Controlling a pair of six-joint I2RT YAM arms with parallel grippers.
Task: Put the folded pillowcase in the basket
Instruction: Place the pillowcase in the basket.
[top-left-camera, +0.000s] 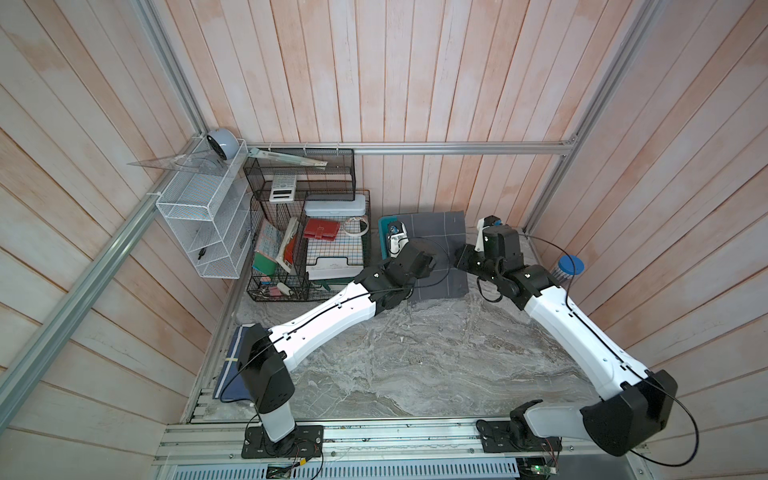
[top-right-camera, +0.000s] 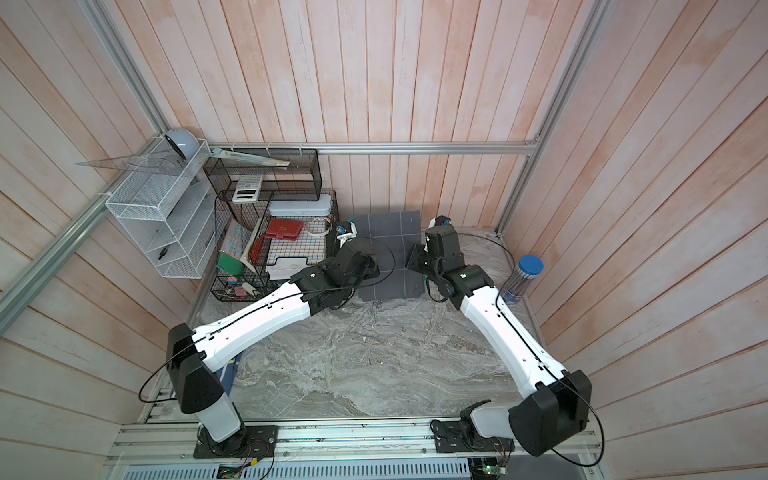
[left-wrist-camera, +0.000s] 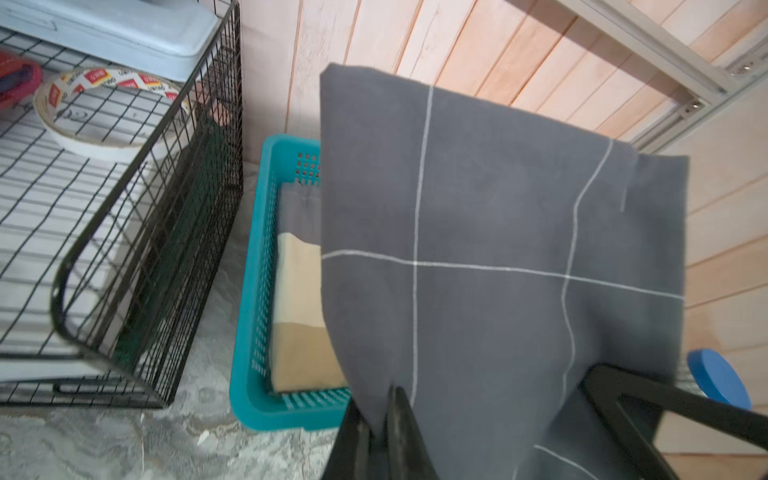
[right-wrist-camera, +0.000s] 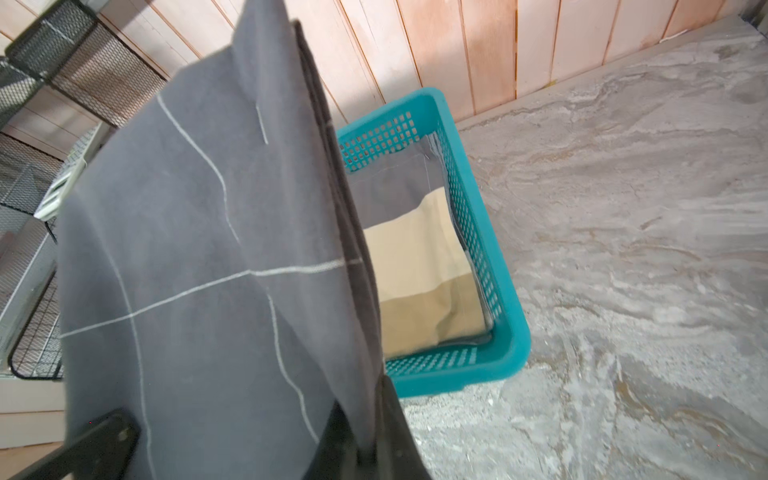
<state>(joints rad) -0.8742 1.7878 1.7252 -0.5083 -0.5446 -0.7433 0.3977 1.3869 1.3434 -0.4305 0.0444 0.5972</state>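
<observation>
pillowcase (top-left-camera: 440, 226) (top-right-camera: 386, 232), dark grey w/ thin white grid lines, is up in the air over the basket (top-left-camera: 382, 237), held btwn both arms. in both top views it hides nearly all of the basket; only a strip of turquoise rim shows on the organiser side. it's not inside yet, & i can't tell if any part touches the rim.

left gripper (left-wrist-camera: 382, 415): jaws pinched together on the pillowcase's left edge, cloth squeezed btwn the two black fingers. right gripper (right-wrist-camera: 361, 419): same, clamped tight on the right edge of the pillowcase (right-wrist-camera: 187, 249), on the side of the basket away from the organiser. from both grips the cloth rises, w/ its far edge up above the basket near the plank wall behind it.

basket (left-wrist-camera: 253, 332) (right-wrist-camera: 498, 270) sits flat on the marble-look table (top-left-camera: 415, 353), its far end close to the wall. inside it lies a folded cloth (right-wrist-camera: 415, 270) (left-wrist-camera: 299, 291) in grey, cream & tan bands, flat on the bottom.

just beside the basket stands the black wire organiser (top-left-camera: 307, 232) (left-wrist-camera: 166, 208), w/ a tape roll (left-wrist-camera: 104, 124) in its tray. beyond that, further from the basket, the white wire rack (top-left-camera: 199, 224). on the basket's other side, well apart, a blue-lidded tube (top-left-camera: 569, 266) (top-right-camera: 523, 274) stands upright.
</observation>
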